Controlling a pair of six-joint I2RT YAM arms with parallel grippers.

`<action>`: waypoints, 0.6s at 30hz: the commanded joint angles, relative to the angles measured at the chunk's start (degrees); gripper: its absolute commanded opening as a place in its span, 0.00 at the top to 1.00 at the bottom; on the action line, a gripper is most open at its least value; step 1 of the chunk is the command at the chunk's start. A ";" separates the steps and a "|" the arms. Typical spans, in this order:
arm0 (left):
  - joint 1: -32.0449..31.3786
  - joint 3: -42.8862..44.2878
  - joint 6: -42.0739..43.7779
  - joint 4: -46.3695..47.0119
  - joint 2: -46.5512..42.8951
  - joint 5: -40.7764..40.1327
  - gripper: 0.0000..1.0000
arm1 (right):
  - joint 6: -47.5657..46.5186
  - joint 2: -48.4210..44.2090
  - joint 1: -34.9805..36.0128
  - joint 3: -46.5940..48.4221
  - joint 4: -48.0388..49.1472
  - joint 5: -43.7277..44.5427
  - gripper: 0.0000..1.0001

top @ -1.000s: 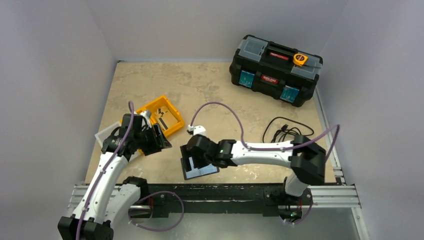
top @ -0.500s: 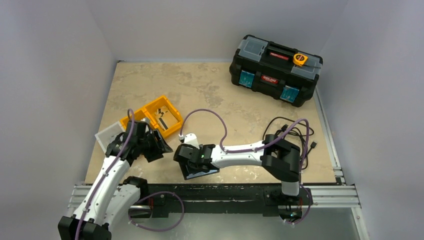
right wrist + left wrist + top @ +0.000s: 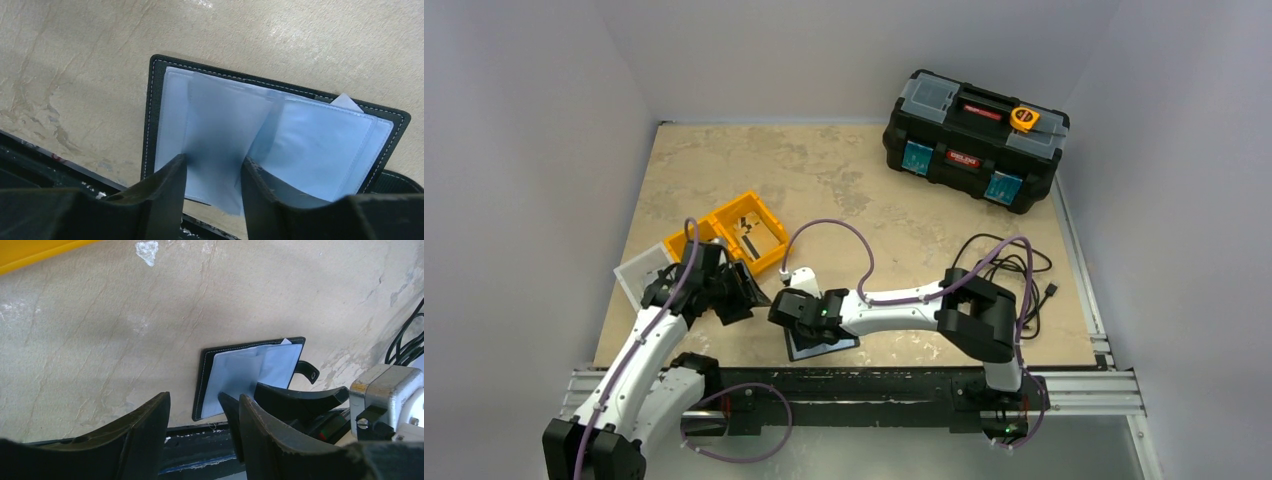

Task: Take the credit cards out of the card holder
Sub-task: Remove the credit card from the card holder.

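While the card holder (image 3: 300,145) lies open: the step in hand is judged to be gaining hold of the first card.
Surface (image 3: 824,170): carries the holder flat, at lower centre of the top view.
Right tool (image 3: 214,167): over the holder, jaws partly apart, a grey-blue leaf (image 3: 220,120) in the gap; whether it is pinched cannot be told.
Left tool (image 3: 204,402): jaws half open, empty, just left of the holder.
Credit cards: none lies out; judged inside the sleeves.
Next move: pinch a card alone and draw it along its sleeve.
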 commanded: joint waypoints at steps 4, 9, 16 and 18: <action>-1.49 -1.53 -0.57 3.58 1.11 2.54 0.49 | 1.94 -1.67 -0.84 -4.26 2.90 -3.36 0.74; -2.49 -3.17 -1.24 5.94 2.10 4.61 0.56 | 1.92 -3.18 -2.56 -7.19 6.12 -6.27 0.82; -6.16 -7.02 -3.35 10.19 3.84 5.39 0.73 | 2.39 -4.03 -4.52 -11.12 10.61 -10.55 0.89; -7.75 -7.88 -4.21 11.48 4.87 5.53 0.74 | 2.65 -4.33 -4.97 -12.35 12.16 -11.59 0.91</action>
